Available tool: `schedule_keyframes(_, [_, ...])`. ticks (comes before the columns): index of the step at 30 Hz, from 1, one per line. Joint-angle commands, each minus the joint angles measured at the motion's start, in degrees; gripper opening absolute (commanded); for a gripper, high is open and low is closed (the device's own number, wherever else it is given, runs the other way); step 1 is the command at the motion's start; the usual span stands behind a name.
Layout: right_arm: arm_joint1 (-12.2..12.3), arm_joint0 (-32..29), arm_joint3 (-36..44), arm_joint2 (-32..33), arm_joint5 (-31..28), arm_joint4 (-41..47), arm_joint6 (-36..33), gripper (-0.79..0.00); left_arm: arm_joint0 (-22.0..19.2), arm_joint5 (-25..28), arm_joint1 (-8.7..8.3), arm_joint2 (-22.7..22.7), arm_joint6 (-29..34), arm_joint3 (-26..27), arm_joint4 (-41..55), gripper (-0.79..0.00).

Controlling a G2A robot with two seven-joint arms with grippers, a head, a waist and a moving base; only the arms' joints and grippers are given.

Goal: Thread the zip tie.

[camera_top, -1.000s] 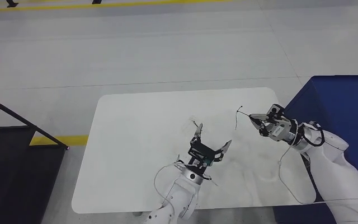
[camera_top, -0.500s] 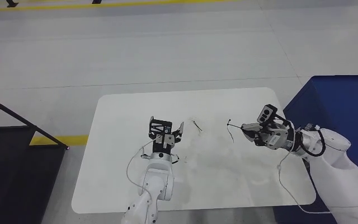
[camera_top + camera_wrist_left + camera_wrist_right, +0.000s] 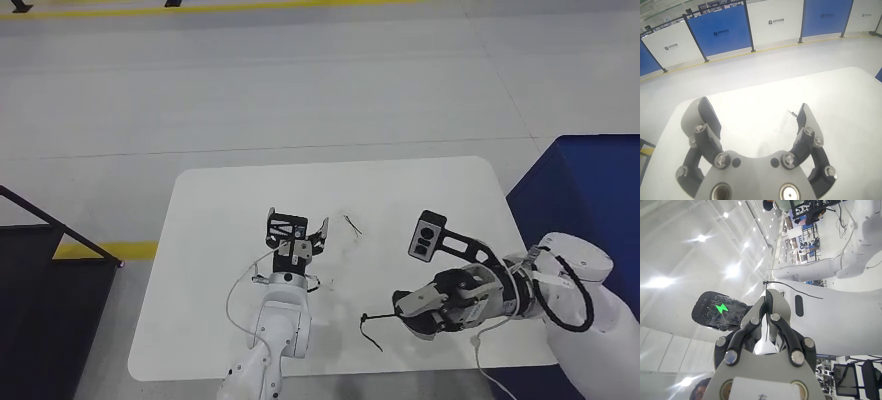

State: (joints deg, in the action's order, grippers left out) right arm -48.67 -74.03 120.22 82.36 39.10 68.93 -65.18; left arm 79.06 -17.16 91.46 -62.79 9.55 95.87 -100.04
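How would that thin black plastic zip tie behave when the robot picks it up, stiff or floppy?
Probably springy rather than limp: the thin black plastic zip tie sticks out from the right arm's shut jaws in a gentle curve, not dangling. Likely very light, being so slender. It may swivel or slip, since only a narrow strip is pinched.

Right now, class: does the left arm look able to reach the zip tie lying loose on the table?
Probably yes: the left gripper is open, the loose zip tie lies on the table beside it, and nothing stands between them.
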Motion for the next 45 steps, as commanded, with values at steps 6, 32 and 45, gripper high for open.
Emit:
schedule_keyframes(6, [0.25, 1.04, -6.05, 1.95, -5.42, -5.06, 3.18, -0.785, 0.00, 0.00, 0.00, 0.00, 0.00, 0.00, 0.00, 0.000])
schedule_keyframes(32, [-12.93, 38.87, -64.92, -37.31, -1.91, -15.19, 20.05, -0.785, 0.00, 0.00, 0.00, 0.00, 0.00, 0.00, 0.00, 0.000])
schedule_keyframes(45, [-15.82, 41.82, -71.55, -38.80, -16.22, -17.34, 14.33, 0.000, 0.00, 0.00, 0.00, 0.00, 0.00, 0.00, 0.00, 0.000])
